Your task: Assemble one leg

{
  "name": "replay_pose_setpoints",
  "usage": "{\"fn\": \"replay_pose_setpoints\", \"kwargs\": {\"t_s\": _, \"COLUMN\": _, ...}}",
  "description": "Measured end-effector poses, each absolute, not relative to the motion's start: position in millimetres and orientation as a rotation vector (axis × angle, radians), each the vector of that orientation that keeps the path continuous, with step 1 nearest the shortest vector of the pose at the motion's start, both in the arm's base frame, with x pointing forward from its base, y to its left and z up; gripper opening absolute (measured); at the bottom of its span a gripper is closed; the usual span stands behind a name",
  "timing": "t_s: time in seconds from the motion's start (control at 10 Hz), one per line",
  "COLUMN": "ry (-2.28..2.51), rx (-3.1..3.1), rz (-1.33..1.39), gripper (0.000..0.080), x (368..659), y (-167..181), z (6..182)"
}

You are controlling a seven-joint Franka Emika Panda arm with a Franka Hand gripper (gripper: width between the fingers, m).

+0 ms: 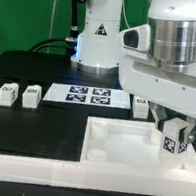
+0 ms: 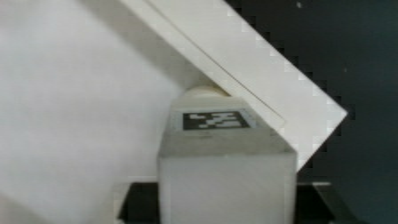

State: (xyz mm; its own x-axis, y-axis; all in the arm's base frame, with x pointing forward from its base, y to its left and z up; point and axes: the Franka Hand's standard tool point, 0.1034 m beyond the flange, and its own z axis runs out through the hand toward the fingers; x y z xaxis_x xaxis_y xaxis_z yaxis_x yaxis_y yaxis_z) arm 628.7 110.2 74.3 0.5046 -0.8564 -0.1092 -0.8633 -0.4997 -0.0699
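Closest to the wrist camera stands the leg (image 2: 221,170), a white rectangular post filling the lower middle of that view, its black-and-white marker tag (image 2: 217,122) facing the lens. Dark gripper fingers (image 2: 139,200) show on either side of its lower end, touching its sides — the jaws are closed to the width of the post and have it clamped between them. Just beyond the leg's far end lies the white tray (image 2: 107,90), whose raised rim runs diagonally past the post's tip; whether the tip touches the tray I cannot tell.

From the exterior view, the gripper (image 1: 176,135) hangs under the large grey-and-white wrist at that view's right, with the same leg (image 1: 174,140) held upright between the fingers, tag outward. It sits over the nearer part of the tray (image 1: 108,158), near the rim on the exterior view's right. A round socket (image 1: 99,131) shows in the tray corner well away from the gripper, toward the exterior view's left, with another one (image 1: 96,153) nearer the camera.

Other loose legs rest on the black table (image 1: 28,76) — two (image 1: 6,94) (image 1: 31,96) far from the gripper toward the exterior view's left, one (image 1: 140,106) just behind it. Behind the tray, the marker board (image 1: 86,93) lies flat in front of the arm's base (image 1: 99,36).
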Motion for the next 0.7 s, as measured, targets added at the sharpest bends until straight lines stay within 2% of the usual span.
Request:
{"fn": "replay_pose_setpoints", "kwargs": {"t_s": 0.3, "ry": 1.994, "rx": -2.233, "rz": 0.141, "gripper": 0.0296, "x": 626.4, "y": 112.0, "z": 74.3}}
{"fn": "replay_pose_setpoints", "kwargs": {"t_s": 0.5, "ry": 2.167, "rx": -2.08, "rz": 0.157, "gripper": 0.0297, "x": 625.7, "y": 113.3, "z": 74.0}}
{"fn": "replay_pose_setpoints", "kwargs": {"t_s": 0.7, "ry": 2.133, "rx": -2.114, "rz": 0.154, "gripper": 0.0296, "x": 625.5, "y": 113.1, "z": 73.4}}
